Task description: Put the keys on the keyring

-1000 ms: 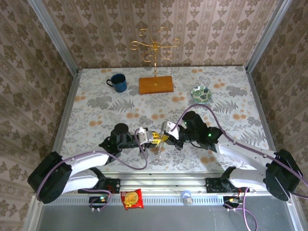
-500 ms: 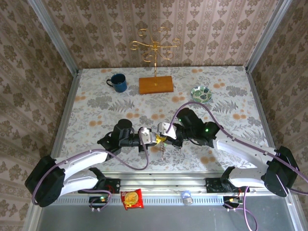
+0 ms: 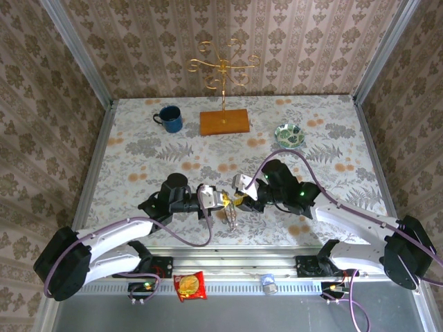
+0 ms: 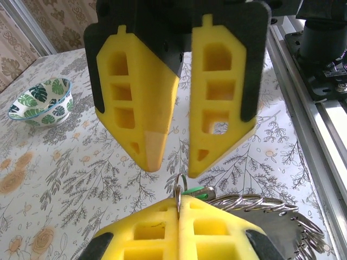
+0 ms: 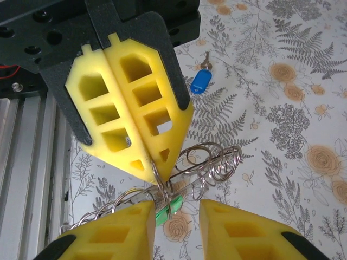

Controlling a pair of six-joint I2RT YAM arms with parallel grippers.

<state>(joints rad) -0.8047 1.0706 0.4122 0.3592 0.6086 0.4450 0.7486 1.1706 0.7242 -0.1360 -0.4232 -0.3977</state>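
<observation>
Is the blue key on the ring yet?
Not yet. The blue key lies alone on the table, away from the keyring that the left fingers pinch.

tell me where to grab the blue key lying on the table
The blue key lies flat on the table, so come straight down. Close the jaws across its plastic head, likely the thickest part; the thin metal shank offers little to pinch.

White-shelled arms (image 3: 118, 238) with black joints, purple cables (image 3: 284, 151) looped alongside, yellow foam fingers (image 4: 135, 103) — rectangular cut-outs — on black plates.
</observation>
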